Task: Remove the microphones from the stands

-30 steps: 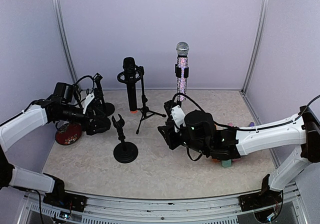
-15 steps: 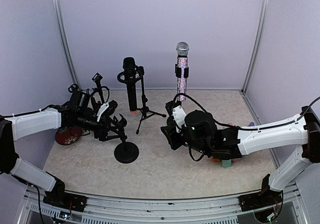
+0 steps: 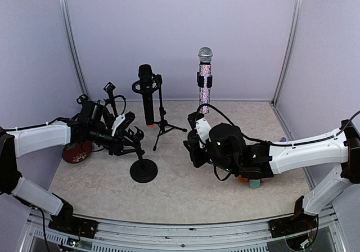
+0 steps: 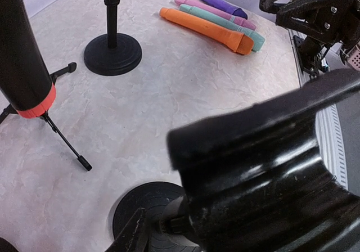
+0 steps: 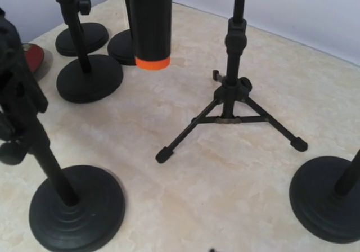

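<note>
On the marbled bench [image 3: 185, 193], the black microphone [image 3: 147, 97] is clipped upright in the tripod stand [image 3: 162, 122]; its stiff, smooth barrel should probably be taken around its lower half, while the left gripper [image 3: 128, 139] and right gripper [image 3: 190, 149] are both partly open.

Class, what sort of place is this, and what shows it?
Likely a robotics test booth: plain lilac walls enclose a marbled table, a left arm and right arm reach over it, and a black microphone stands staged.

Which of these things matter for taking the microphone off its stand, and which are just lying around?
Job: black microphone, tripod stand holding it, possibly the glittery microphone.
In the left gripper: empty round-base stand.
Lying about: coloured tubes, red dish.
</note>
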